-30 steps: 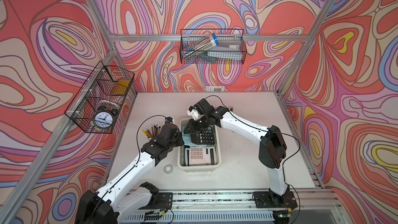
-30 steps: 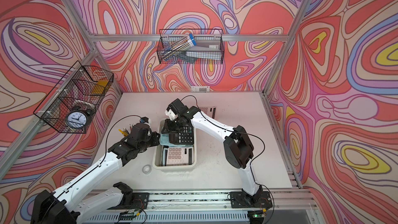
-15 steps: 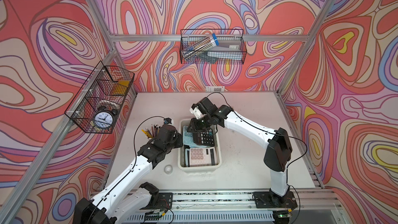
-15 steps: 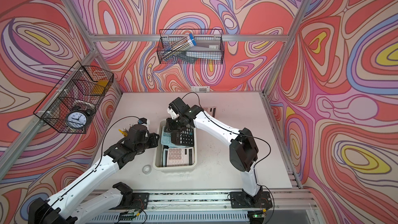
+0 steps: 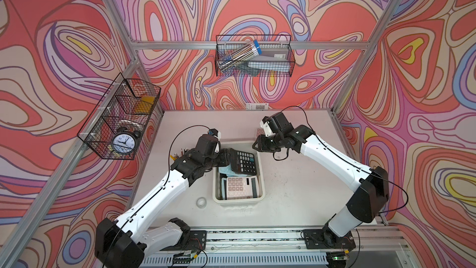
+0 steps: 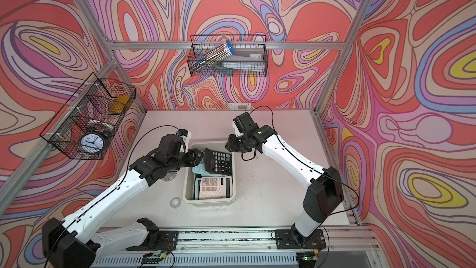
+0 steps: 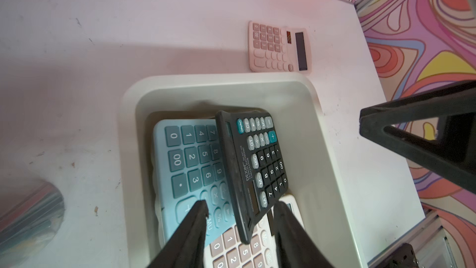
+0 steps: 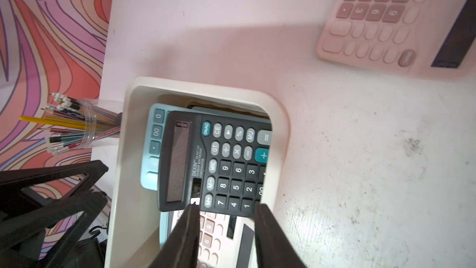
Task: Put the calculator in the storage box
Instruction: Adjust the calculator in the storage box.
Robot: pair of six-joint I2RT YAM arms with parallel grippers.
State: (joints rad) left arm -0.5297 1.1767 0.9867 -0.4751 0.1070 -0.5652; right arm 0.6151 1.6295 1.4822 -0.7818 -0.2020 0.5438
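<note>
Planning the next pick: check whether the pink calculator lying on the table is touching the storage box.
Apart. The right wrist view shows a strip of bare table between the pink calculator and the storage box rim.

Box (image 7: 219,79): off-white plastic, smooth, soft sheen.
Black calculator (image 7: 257,166): matt plastic; screen glossy, mirrors wall pattern.
Blue calculator (image 7: 185,155): matt plastic.
Pink calculator (image 7: 273,47): smooth matt plastic.
Table (image 8: 360,150): white, matt, scuffed, grimy specks.
Basket (image 5: 278,68): black wire mesh.
Frame (image 5: 180,45): dull silver metal.
Pencil cup (image 8: 90,130): clear glossy plastic.
Arm shell (image 5: 159,192): glossy white plastic.
</note>
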